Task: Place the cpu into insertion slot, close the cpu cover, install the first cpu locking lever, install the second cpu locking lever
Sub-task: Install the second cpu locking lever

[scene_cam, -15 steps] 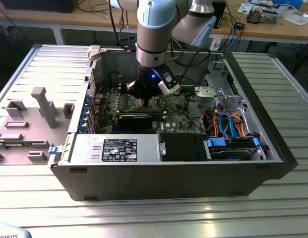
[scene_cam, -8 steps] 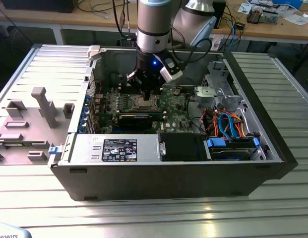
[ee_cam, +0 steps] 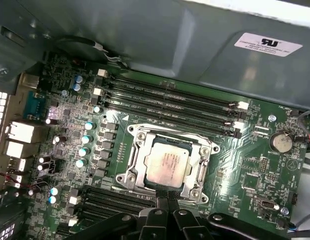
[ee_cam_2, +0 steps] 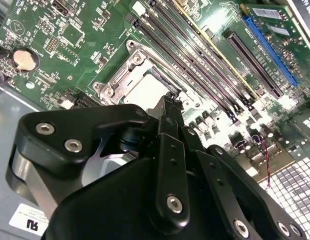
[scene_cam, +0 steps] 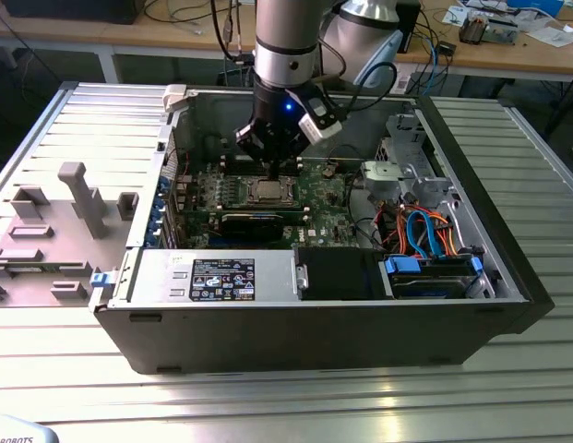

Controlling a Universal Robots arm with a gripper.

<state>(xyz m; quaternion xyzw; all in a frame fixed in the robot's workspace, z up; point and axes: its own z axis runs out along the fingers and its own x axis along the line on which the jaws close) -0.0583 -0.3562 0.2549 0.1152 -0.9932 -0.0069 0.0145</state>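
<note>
Gripper (ee_cam: pixel 167 196) links hide cpu cover's (ee_cam: pixel 137 172) near edge.

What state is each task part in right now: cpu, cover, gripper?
cpu: seated flat in the insertion slot.
cpu cover: down flat around the cpu, chip showing through its window.
gripper: fingers shut together, tips at the cover's edge, holding nothing.

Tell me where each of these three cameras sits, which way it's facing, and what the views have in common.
Exterior view: off the arm, above the open computer case, looking down; arm and gripper over the motherboard.
First wrist view: on the arm, looking down at the cpu under the cpu cover; gripper at the edge.
Second wrist view: on the arm, across the gripper to the same socket.
All share the socket.
</note>
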